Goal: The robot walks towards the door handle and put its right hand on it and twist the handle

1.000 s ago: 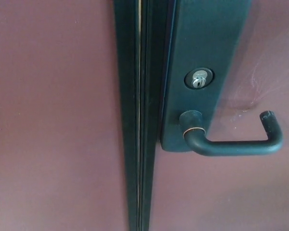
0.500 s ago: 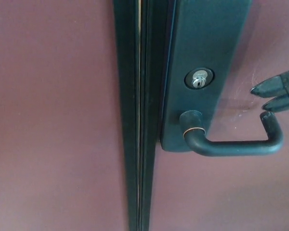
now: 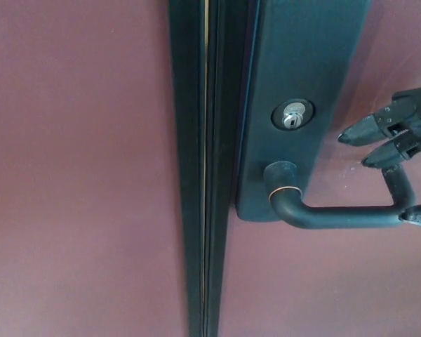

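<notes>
Close against a maroon door (image 3: 77, 175), filling nearly the whole head view. Down the middle, a dark vertical frame strip (image 3: 196, 175) with a thin pale seam along it. Just right of that, a dark backplate (image 3: 302, 84), upright and slightly tilted, carrying a round silver keyhole (image 3: 292, 114) above the lever's pivot. Faint pale scuffs on the door surface right of the plate.

Door handle (image 3: 337, 216) mounted at the bottom of the backplate, right of centre and low in the view. Black lever with a copper-coloured ring at the neck; long axis running about level from the pivot toward the right edge, then bent upward at the far end into a short return. Free end pointing right, away from the frame strip.

Right hand (image 3: 400, 151) in from the right edge, black, only partly in frame. Two fingertips (image 3: 358, 135) pointing left, stacked one over the other, just above the upturned end of the lever; lower one right at its tip, contact not certain. A third tip at the lever's right end, low on the bar. Fingers spread around the end of the handle, not closed on it. Nothing between hand and lever.

Left hand out of frame.
</notes>
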You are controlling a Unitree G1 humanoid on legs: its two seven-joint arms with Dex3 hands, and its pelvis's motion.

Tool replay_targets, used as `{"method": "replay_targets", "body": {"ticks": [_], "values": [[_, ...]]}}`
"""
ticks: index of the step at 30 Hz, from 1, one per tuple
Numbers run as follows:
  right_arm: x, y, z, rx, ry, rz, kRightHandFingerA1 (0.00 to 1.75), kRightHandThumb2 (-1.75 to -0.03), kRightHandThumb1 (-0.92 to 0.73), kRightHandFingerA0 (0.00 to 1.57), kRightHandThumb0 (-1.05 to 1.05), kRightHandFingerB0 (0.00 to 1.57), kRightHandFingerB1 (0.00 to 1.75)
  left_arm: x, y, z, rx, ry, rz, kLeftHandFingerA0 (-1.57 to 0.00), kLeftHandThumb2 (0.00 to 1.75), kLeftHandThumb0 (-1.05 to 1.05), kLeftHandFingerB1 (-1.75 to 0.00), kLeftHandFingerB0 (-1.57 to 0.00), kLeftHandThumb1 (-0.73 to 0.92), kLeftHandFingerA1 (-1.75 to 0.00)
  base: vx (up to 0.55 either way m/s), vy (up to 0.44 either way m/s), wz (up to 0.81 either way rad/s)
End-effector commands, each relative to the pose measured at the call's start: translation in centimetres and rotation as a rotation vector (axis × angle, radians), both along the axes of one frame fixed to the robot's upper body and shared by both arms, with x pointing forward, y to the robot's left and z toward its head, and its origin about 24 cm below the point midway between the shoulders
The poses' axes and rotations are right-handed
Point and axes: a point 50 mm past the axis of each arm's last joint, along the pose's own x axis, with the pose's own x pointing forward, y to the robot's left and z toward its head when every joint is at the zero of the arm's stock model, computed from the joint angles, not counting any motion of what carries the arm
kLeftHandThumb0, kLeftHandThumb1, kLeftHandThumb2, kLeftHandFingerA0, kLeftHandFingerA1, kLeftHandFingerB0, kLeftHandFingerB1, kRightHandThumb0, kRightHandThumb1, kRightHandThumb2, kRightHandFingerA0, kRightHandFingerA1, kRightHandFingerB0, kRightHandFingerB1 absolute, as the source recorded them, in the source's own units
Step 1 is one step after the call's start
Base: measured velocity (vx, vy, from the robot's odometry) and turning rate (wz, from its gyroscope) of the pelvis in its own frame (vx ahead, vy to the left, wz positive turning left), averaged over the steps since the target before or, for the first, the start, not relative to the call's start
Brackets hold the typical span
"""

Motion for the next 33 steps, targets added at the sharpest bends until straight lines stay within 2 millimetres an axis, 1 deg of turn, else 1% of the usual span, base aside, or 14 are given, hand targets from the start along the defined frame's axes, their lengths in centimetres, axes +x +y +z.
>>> {"method": "replay_targets", "body": {"ticks": [1,10,13,19,25,33], "values": [[0.8,0.0,-0.4,-0.079,0.034,-0.024,0.43,-0.56,-0.52,0.53,-0.45,0.47,0.37,0.1,0.0,0.0,-0.015,-0.005,0.008,-0.73,0.57,-0.25,-0.43,-0.58,0.55,-0.49,0.00,0.000,0.00],[2.2,0.0,-1.2,-0.164,0.064,-0.041,0.42,-0.55,-0.52,0.53,-0.44,0.49,0.37,0.6,0.0,0.1,-0.006,-0.018,-0.003,-0.72,0.57,-0.25,-0.43,-0.58,0.55,-0.48,0.00,0.000,0.00],[2.2,0.1,-1.4,-0.196,0.074,-0.042,0.42,-0.55,-0.52,0.53,-0.43,0.50,0.37,0.7,0.0,0.2,-0.018,-0.035,0.012,-0.73,0.57,-0.25,-0.43,-0.58,0.54,-0.49,0.00,0.000,0.00],[2.1,0.3,-2.6,-0.226,0.111,-0.030,0.42,-0.55,-0.52,0.54,-0.42,0.50,0.38,0.4,0.0,0.1,-0.012,-0.014,0.005,-0.73,0.57,-0.24,-0.43,-0.58,0.55,-0.49,0.00,0.000,0.00],[2.1,0.6,-3.2,-0.255,0.139,-0.013,0.42,-0.55,-0.52,0.55,-0.42,0.51,0.38,0.4,0.1,0.1,-0.005,-0.008,-0.012,-0.73,0.57,-0.23,-0.43,-0.58,0.55,-0.49,0.00,0.000,0.00],[2.0,1.5,-4.4,-0.292,0.179,0.022,0.42,-0.55,-0.52,0.55,-0.42,0.53,0.39,0.4,0.1,0.1,-0.005,-0.014,0.000,-0.73,0.57,-0.24,-0.43,-0.58,0.55,-0.49,0.00,0.000,0.00]]}}
